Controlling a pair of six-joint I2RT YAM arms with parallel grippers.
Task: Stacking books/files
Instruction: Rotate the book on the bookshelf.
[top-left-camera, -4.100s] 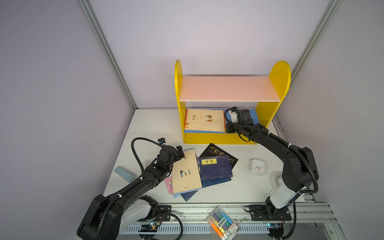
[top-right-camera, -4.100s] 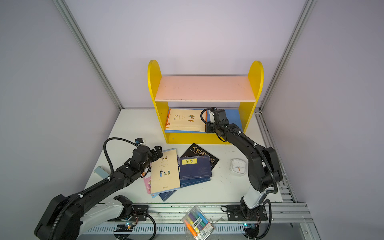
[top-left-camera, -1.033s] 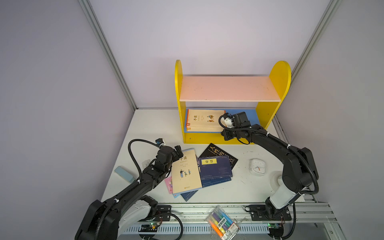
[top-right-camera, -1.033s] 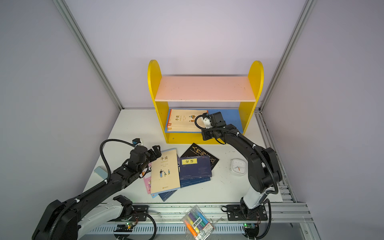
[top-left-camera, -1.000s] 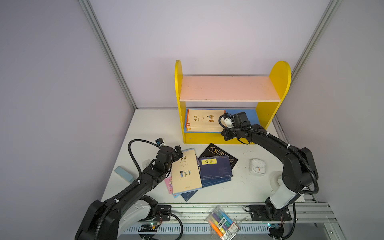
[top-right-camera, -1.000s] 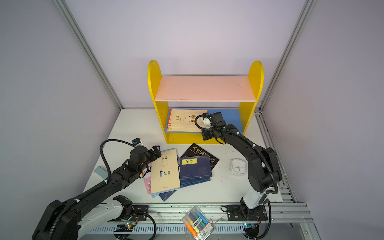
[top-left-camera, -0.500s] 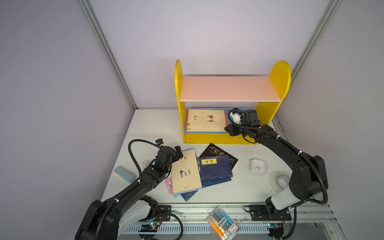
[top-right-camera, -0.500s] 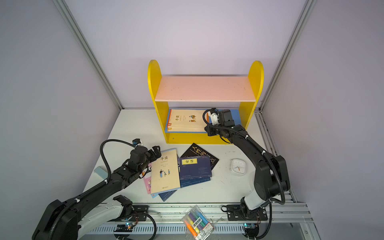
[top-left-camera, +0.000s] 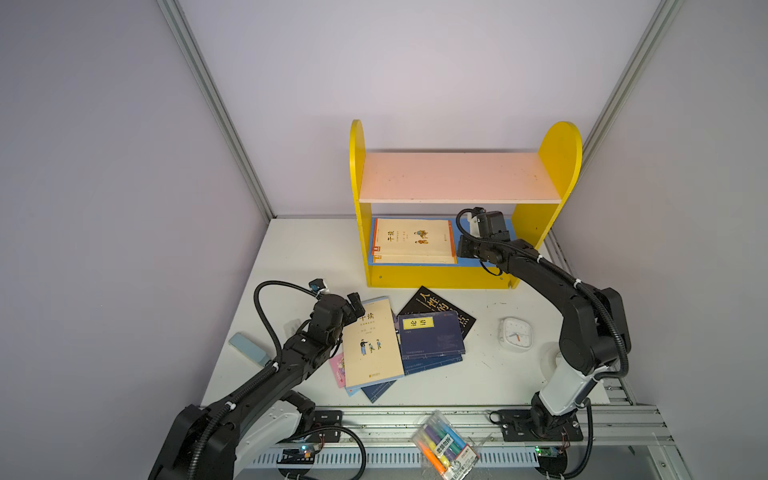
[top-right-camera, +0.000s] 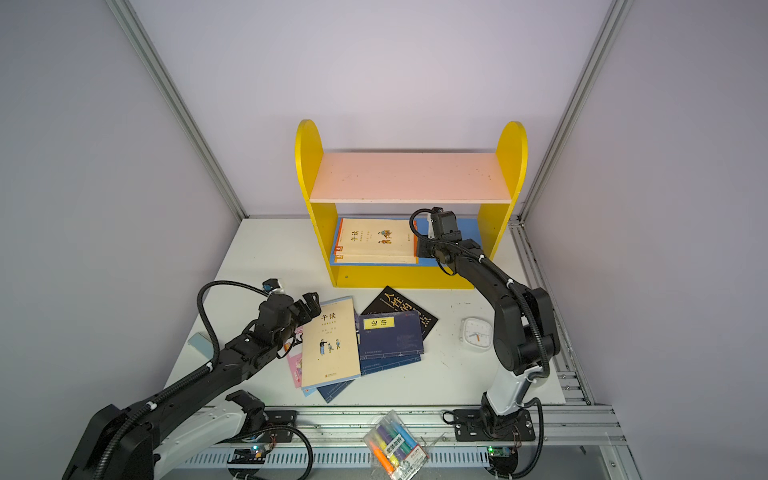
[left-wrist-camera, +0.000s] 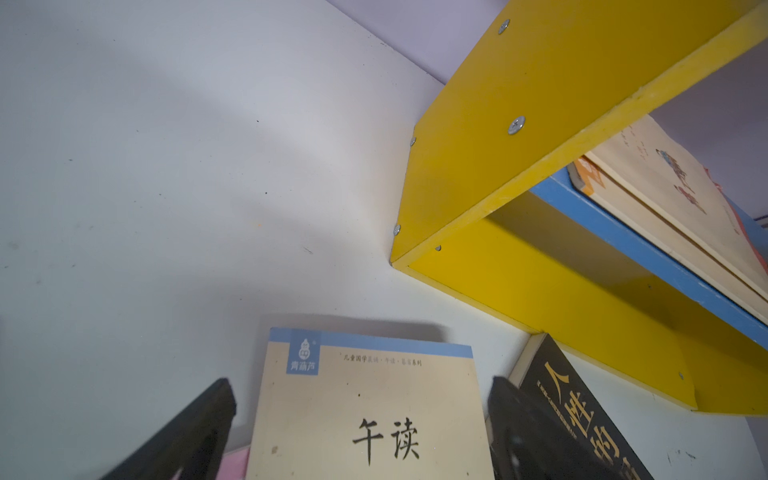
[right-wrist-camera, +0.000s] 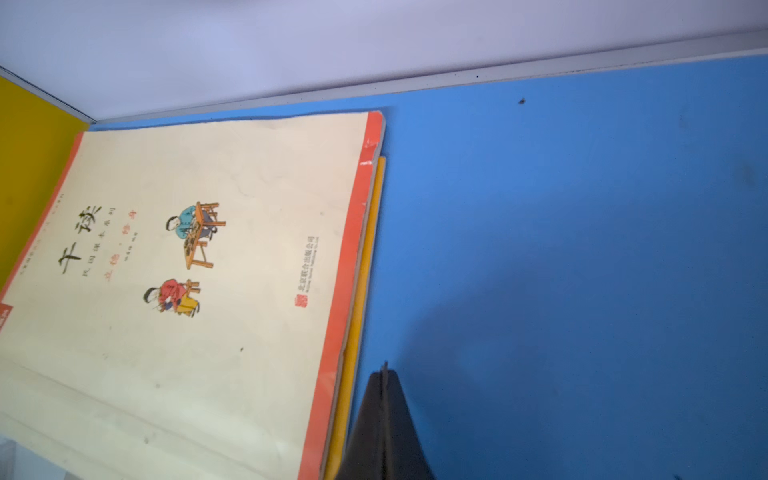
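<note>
Cream books (right-wrist-camera: 187, 332) lie just beside the right gripper (right-wrist-camera: 384, 376), whose jaws are shut and empty, two stacked on the blue shelf board (right-wrist-camera: 582, 249). The left gripper (left-wrist-camera: 359, 390), jaws wide open and empty, straddles the top edge of another cream book (left-wrist-camera: 374, 440) atop the loose pile (top-left-camera: 432, 338) on the table (top-left-camera: 307, 249).

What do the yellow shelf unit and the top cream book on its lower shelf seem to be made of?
The shelf unit looks like painted wooden board, probably: matte yellow faces, bare screw heads, a rough paler cut edge. The cream book looks like a paper softcover with a matte cover: thin, and scuffed white along its red edge at one corner.
</note>
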